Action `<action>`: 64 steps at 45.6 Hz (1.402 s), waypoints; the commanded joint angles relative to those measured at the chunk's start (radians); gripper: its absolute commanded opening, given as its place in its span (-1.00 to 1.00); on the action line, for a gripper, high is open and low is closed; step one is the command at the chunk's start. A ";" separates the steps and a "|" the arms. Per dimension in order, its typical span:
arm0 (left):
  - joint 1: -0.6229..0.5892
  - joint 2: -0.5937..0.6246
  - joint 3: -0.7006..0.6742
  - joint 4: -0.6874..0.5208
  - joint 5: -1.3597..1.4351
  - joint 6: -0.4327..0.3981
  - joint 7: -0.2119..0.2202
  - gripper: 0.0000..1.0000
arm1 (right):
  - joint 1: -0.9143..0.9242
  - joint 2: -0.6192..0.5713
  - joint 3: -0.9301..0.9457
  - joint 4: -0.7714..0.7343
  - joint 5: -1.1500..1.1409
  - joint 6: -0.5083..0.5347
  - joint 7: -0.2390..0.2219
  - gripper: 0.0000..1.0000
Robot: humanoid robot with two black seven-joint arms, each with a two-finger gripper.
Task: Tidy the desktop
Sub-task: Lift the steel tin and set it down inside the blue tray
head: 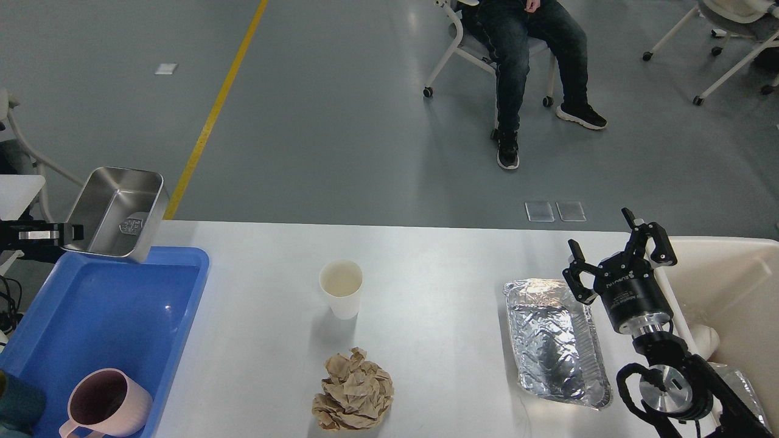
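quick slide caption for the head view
Left gripper holds a steel container over the blue tray; right gripper open above the desktop.

white desktop, blue tray, pink mug

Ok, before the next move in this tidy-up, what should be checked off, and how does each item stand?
1. Left gripper has a firm hold on the steel container: ok, shut on its rim, with the container tilted.
2. Container is over the blue tray: ok, above its far corner.
3. Drop spot in the tray is free: ok, the pink mug sits at the near end.
4. Right gripper is free for a pick: ok, open and holding nothing.
5. Items left on the desktop: not ok, the paper cup, crumpled paper and foil tray remain.
6. Room in the cream bin: cannot tell.
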 commanded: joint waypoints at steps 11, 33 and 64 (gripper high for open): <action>0.108 -0.031 0.010 0.059 0.035 0.064 0.007 -1.00 | 0.001 -0.002 0.000 0.000 0.000 0.004 0.000 1.00; 0.173 -0.287 0.044 0.407 0.110 0.164 0.002 -1.00 | 0.001 -0.009 0.003 -0.016 0.000 0.004 0.000 1.00; 0.165 -0.459 0.096 0.548 0.096 0.280 0.022 0.61 | 0.002 -0.009 0.003 -0.023 0.000 0.003 0.000 1.00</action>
